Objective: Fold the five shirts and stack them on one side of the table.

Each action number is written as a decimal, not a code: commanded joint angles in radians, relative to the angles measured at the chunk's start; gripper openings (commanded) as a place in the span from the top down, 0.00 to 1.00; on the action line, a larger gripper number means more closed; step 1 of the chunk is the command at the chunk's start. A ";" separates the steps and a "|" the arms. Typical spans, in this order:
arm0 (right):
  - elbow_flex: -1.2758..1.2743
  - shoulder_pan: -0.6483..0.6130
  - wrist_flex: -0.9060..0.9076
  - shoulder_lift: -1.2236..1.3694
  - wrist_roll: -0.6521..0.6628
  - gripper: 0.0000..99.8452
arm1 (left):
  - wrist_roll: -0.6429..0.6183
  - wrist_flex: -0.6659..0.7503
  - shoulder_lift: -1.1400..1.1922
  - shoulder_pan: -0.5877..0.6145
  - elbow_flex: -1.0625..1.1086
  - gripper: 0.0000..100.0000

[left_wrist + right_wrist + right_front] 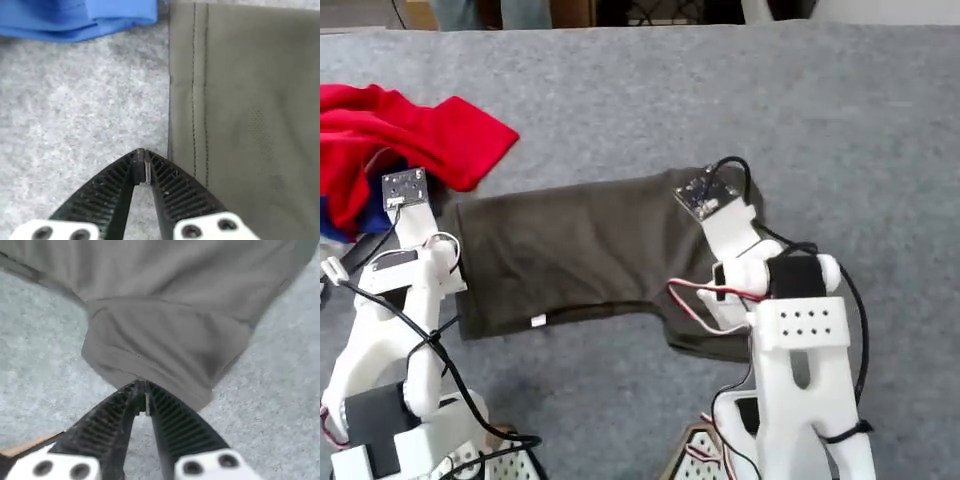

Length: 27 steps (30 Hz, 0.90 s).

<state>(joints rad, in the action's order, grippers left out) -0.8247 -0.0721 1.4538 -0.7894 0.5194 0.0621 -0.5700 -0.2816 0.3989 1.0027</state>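
Note:
An olive shirt (570, 250) lies spread flat mid-table. A red shirt (410, 130) is bunched at the far left, and a blue shirt (332, 222) lies under it. My left gripper (142, 167) is shut with nothing in it. It is low over the grey cloth, just beside the olive shirt's stitched hem (200, 100), with the blue shirt (80, 17) beyond it. My right gripper (142, 396) is shut, its empty tips held above the hem of the olive shirt's sleeve (165, 340). The right arm (760, 270) covers the shirt's right end.
A grey cloth (820, 110) covers the table, with open room at the back and right. The arm bases (790, 400) and their cables stand along the near edge. A strip of bare wood (20, 446) shows by the cloth's edge.

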 commanded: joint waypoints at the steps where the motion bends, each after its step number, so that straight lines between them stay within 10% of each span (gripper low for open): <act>1: -0.047 -0.018 -0.018 0.001 0.066 0.98 | 0.009 0.005 -0.011 0.013 -0.030 0.97; 17: -0.113 -0.023 -0.003 0.001 0.473 0.98 | 0.012 0.005 -0.014 0.015 -0.018 0.97; 27: -0.225 -0.212 -0.046 0.001 0.462 0.89 | 0.009 0.005 -0.012 0.005 -0.039 0.97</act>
<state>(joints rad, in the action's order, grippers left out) -1.0319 -0.2010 1.4385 -0.7894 1.0042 0.0637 -0.5700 -0.2816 0.4081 1.0027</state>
